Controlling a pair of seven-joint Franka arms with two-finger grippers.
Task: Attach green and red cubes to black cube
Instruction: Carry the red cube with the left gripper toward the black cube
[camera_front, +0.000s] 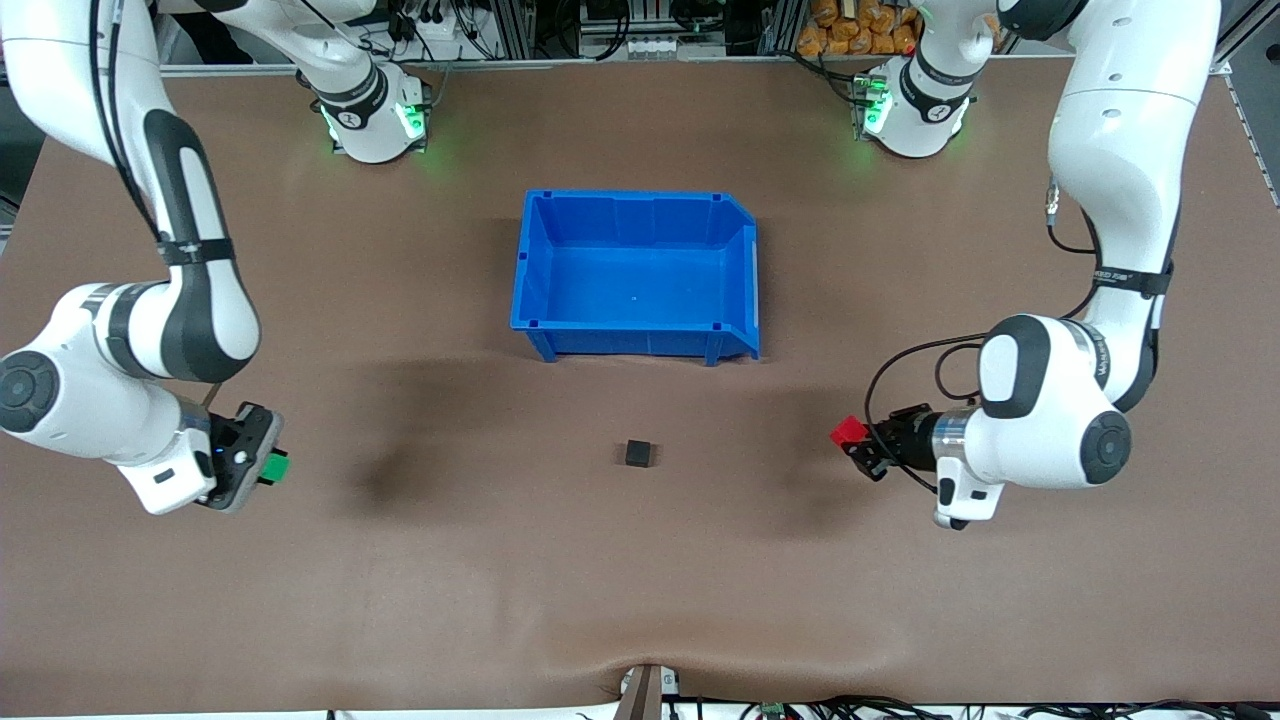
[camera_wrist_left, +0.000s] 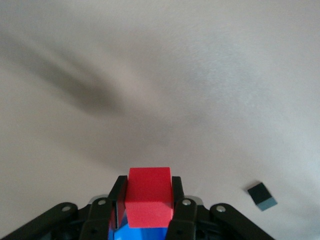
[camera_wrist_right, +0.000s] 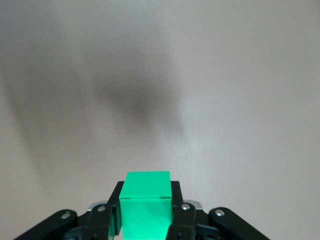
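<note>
**Both pincers loaded, black cube alone on the desk between them**

The left pincer (camera_front: 858, 440) is clamped on the red cube (camera_front: 848, 431), which sticks out from between its fingers (camera_wrist_left: 176, 192); in the left wrist view the cube (camera_wrist_left: 149, 196) sits squarely between the two black fingers, its front face past their tips. This pincer is up in the air over the bare brown desk (camera_front: 640, 600) at the left arm's end, pointing toward the middle of the desk.

The right pincer (camera_front: 268, 466) is clamped on the green cube (camera_front: 275, 467) in the same way; the right wrist view shows the cube (camera_wrist_right: 146, 204) pinched between the fingers (camera_wrist_right: 183, 212), with only bare desk surface ahead of it. It hangs over the desk at the right arm's end, pointing almost straight down.

The black cube (camera_front: 639, 453) rests on the desk roughly midway between the two pincers, well apart from each and touching nothing. It also shows in the left wrist view (camera_wrist_left: 261, 195), ahead of the red cube and off to one side.

A blue bin (camera_front: 537, 260) stands on the desk farther from the front camera than the black cube, near it but not touching.
</note>
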